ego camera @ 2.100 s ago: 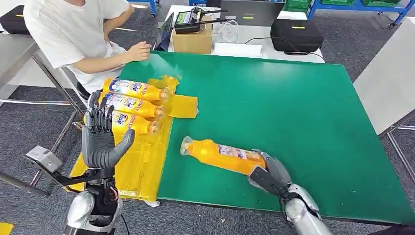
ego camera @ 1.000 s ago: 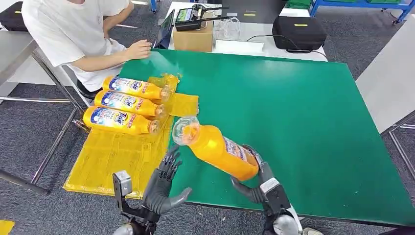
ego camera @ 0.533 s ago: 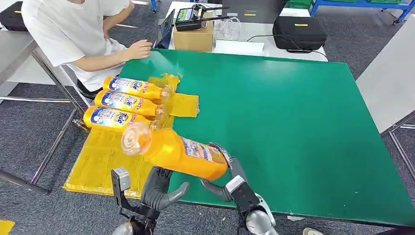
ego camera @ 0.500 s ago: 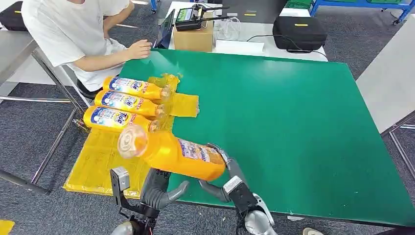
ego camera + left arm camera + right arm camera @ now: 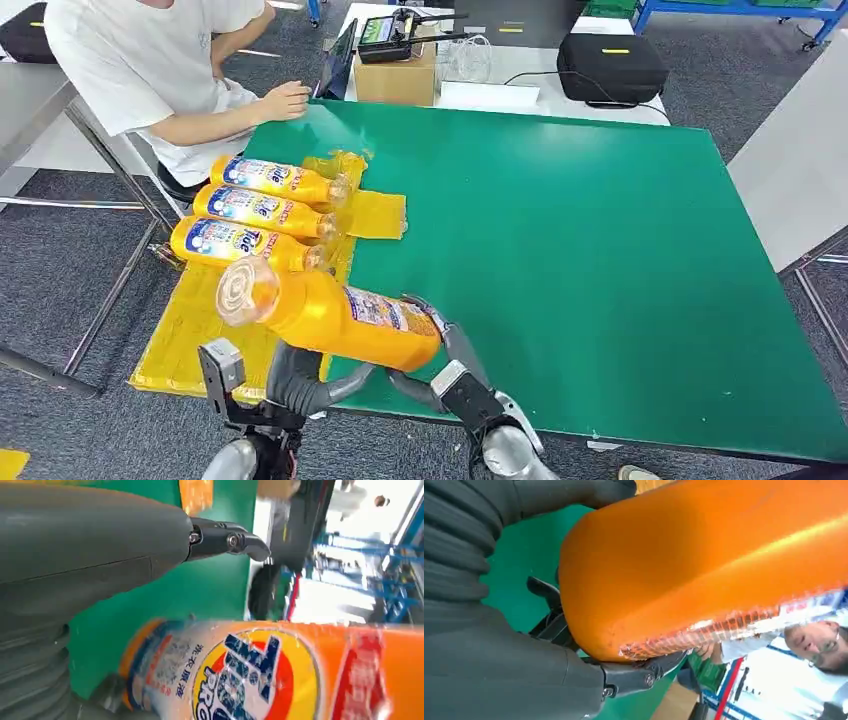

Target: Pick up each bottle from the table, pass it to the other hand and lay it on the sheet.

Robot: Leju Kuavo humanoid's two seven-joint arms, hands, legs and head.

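Held bottle: an orange bottle (image 5: 335, 316) with a clear cap end and a blue, red and yellow label, tilted cap end up in the air above the near edge of the green table (image 5: 600, 250). Its cap end points out over the yellow sheet (image 5: 215, 330); its base end sits in the right hand.

Right hand: the right hand (image 5: 440, 365) grips the base end of the held bottle, with fingers wrapped over the top and the thumb underneath.

Left hand: the left hand (image 5: 300, 375) sits under the middle of the held bottle, open, thumb reaching out toward the right hand. The fingers have not closed on the bottle.

Left wrist view: the label of the held bottle (image 5: 260, 675) is seen close, a round blue and red logo with small white print. The grey index finger of the left hand (image 5: 90, 545) lies apart from the bottle, with green table between them.

Right wrist view: the plain orange base of the held bottle (image 5: 704, 555) is pressed between the grey thumb and the dark fingers (image 5: 644, 672) of the right hand (image 5: 499, 645).

Sheet: three more bottles (image 5: 262, 213) lie side by side at the far end of the yellow sheet, caps toward the table.

Around: a person in a white shirt (image 5: 150, 60) sits at the far left corner, one hand (image 5: 285, 100) on the table edge. Behind the table stand a cardboard box (image 5: 395, 75) and a black case (image 5: 610, 65).
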